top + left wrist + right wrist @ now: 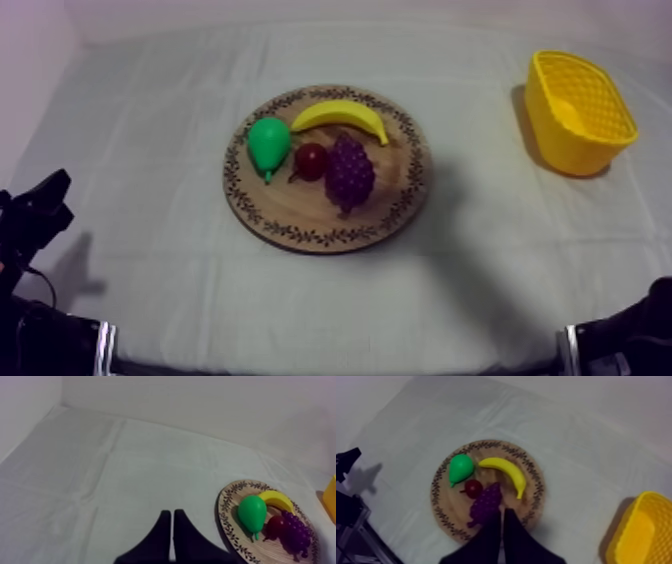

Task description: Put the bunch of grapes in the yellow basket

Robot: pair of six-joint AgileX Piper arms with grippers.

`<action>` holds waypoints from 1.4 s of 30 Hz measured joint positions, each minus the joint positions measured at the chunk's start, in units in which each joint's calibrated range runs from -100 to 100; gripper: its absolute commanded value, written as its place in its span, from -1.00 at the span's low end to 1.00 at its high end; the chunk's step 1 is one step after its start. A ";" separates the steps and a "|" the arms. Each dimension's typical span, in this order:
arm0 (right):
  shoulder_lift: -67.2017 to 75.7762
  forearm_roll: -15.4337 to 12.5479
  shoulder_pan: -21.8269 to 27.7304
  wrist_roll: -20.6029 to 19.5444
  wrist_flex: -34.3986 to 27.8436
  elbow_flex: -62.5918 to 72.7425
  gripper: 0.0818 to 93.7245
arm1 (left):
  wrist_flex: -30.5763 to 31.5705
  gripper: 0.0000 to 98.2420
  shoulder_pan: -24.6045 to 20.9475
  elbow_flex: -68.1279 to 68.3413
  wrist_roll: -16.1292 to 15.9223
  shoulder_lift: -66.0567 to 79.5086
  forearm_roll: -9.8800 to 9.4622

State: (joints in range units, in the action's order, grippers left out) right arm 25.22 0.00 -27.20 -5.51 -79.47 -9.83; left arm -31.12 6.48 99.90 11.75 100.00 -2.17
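Well apart from the bunch of grapes (349,172), left fingers (160,537) and right fingers (515,537) lie pressed together, empty.

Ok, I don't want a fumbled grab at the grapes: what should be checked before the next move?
1. Is the bunch of grapes on the wooden board: ok.
2. Is the right end effector open for the grasp: not ok, shut.
3. Room around the grapes: not ok, the small red fruit crowds one side.
4. Is the yellow basket upright, nothing seen inside: ok.
5. Is the left end effector clear of the board: ok.
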 measured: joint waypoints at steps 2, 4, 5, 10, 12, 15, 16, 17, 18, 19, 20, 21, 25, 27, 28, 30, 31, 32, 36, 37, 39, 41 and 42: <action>-4.13 0.48 -1.53 -2.01 -3.95 5.09 -1.00 | 0.00 -1.00 0.00 0.00 0.00 0.00 0.00; -7.66 1.12 -2.90 -3.92 -7.40 9.07 -1.00 | 0.00 -1.00 0.00 0.00 0.00 0.00 0.00; -9.54 1.55 -3.56 -4.76 -8.99 11.06 -1.00 | 0.00 -1.00 0.00 0.00 0.00 0.00 0.00; -18.16 3.37 -6.34 -8.65 -15.05 18.77 -1.00 | 0.00 -1.00 0.00 0.00 0.00 0.00 0.00; -21.16 3.69 -7.26 -10.10 -16.60 20.80 -1.00 | 0.00 -1.00 0.00 0.00 0.00 0.00 0.00; -25.75 4.22 -8.12 -12.06 -17.78 23.05 -1.00 | 0.00 -1.00 0.00 0.00 0.00 0.00 0.00; -27.17 4.48 -8.24 -12.46 -17.96 23.53 -1.00 | 0.00 -1.00 0.00 0.00 0.00 0.00 0.00; -28.58 4.78 -8.37 -12.97 -18.42 24.17 -1.00 | 0.00 -1.00 0.00 0.00 0.00 0.00 0.00; -29.94 5.07 -8.43 -13.45 -18.62 24.79 -1.00 | 0.00 -1.00 0.00 0.00 0.00 0.00 0.00; -31.00 5.26 -8.43 -13.82 -18.68 25.28 -1.00 | 0.00 -1.00 0.00 0.00 0.00 0.00 0.00; -32.35 5.56 -8.43 -14.26 -18.68 25.91 -1.00 | 0.00 -1.00 0.00 0.00 0.00 0.00 0.00; -33.65 6.01 -8.39 -14.73 -18.68 26.50 -1.00 | 0.00 -1.00 0.00 0.00 0.00 0.00 0.00; -37.99 7.19 -7.68 -16.46 -18.88 28.36 -1.00 | 0.00 -1.00 0.00 0.00 0.00 0.00 0.00; -40.24 7.63 -7.38 -17.27 -18.88 28.93 -1.00 | 0.00 -1.00 0.00 0.00 0.00 0.00 0.00; -41.31 7.83 -7.28 -17.57 -19.02 29.09 -1.00 | 0.00 -1.00 0.00 0.00 0.00 0.00 0.00; -43.25 8.20 -7.17 -18.27 -19.02 29.16 -1.00 | 0.00 -1.00 0.00 0.00 0.00 0.00 0.00; -44.10 8.20 -7.12 -18.65 -19.02 29.16 -1.00 | 0.00 -1.00 0.00 0.00 0.00 0.00 0.00; -44.71 8.20 -7.02 -18.83 -19.02 29.10 -1.00 | 0.00 -1.00 0.00 0.00 0.00 0.00 0.00; -46.60 8.33 -6.81 -19.75 -19.38 28.62 -1.00 | 0.00 -1.00 0.00 0.00 0.00 0.00 0.00; -46.81 8.28 -6.77 -19.88 -19.38 28.56 -0.99 | 0.00 -1.00 0.00 0.00 0.00 0.00 0.00; -46.89 8.28 -6.49 -19.85 -19.38 28.56 -0.82 | 0.00 -1.00 0.00 0.00 0.00 0.00 0.00; -46.89 8.22 -6.30 -19.59 -19.38 28.50 -0.33 | 0.00 -1.00 0.00 0.00 0.00 0.00 0.00; -46.89 7.93 -6.15 -19.41 -19.38 28.37 -0.09 | 0.00 -1.00 0.00 0.00 0.00 0.00 0.00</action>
State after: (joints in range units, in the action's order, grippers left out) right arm -21.68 7.93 -33.36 -24.92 -98.84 18.54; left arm -31.12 6.48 99.90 11.75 100.00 -2.17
